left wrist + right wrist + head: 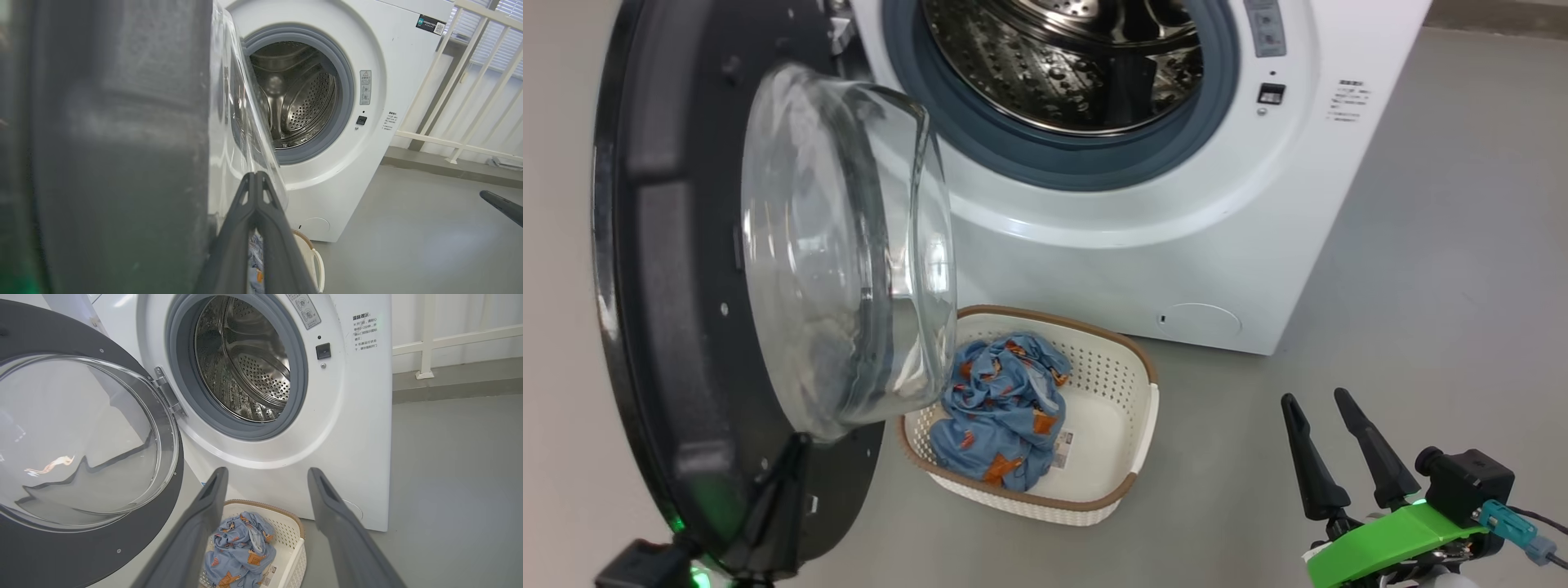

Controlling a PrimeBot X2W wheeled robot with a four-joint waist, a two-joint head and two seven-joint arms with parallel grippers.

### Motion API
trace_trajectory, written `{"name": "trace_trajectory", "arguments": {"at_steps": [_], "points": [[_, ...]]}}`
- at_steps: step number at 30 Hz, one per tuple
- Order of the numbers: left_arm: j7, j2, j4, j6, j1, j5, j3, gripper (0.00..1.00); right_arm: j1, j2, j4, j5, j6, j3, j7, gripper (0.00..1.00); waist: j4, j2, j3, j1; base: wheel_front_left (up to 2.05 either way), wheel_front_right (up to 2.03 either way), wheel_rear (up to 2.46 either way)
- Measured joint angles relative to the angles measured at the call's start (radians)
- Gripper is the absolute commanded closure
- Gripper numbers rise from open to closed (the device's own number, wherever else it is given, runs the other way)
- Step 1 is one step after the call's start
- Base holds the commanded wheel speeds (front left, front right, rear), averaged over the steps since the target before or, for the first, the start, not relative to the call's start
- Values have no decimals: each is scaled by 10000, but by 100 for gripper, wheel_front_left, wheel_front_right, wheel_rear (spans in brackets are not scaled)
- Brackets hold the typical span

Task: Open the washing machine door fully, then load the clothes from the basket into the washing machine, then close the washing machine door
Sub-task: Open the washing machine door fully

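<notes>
The washing machine (1135,269) stands with its steel drum (1078,57) exposed. The washing machine door (662,286) is swung out to the left, its glass bowl (841,245) bulging toward the basket. My left gripper (796,445) is shut, tips against the door's inner face just under the bowl; the left wrist view has its tips (255,175) beside the door (122,143). On the floor before the machine, the basket (1131,367) holds the light blue clothes (1005,400). My right gripper (1315,398) stands open and empty to the basket's right, above the clothes (241,551) in its wrist view (267,473).
Bare grey floor (1421,286) spreads to the right of the machine. A white railing (449,81) runs along the wall behind it. The open door overhangs the basket's left end.
</notes>
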Motion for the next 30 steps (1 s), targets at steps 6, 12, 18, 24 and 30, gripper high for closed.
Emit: {"name": "trace_trajectory", "arguments": {"at_steps": [6, 12, 18, 24, 30], "points": [[291, 174, -94, 320, 11, -297, 430, 100, 1, 19, 40, 2, 0, 13, 0, 0, 320, 0, -52, 0, 0, 0, 0], [671, 512, -58, 397, -24, -571, 888, 100, 1, 38, 50, 6, 0, 19, 0, 0, 620, 0, -32, 0, 0, 0, 0], [1131, 899, 249, 420, -476, -974, 1258, 100, -8, 136, 48, -2, 0, 4, 0, 0, 843, 0, 193, 0, 0, 0, 0], [1229, 1097, 876, 249, -920, -1248, 1524, 100, -10, 201, 86, -2, 0, -86, 0, 0, 1071, 0, 326, 0, 0, 0, 0], [1478, 1484, 1701, 88, -1527, -1609, 1833, 100, -107, 232, 86, -42, 0, -161, 0, 0, 1233, 0, 538, 0, 0, 0, 0]]}}
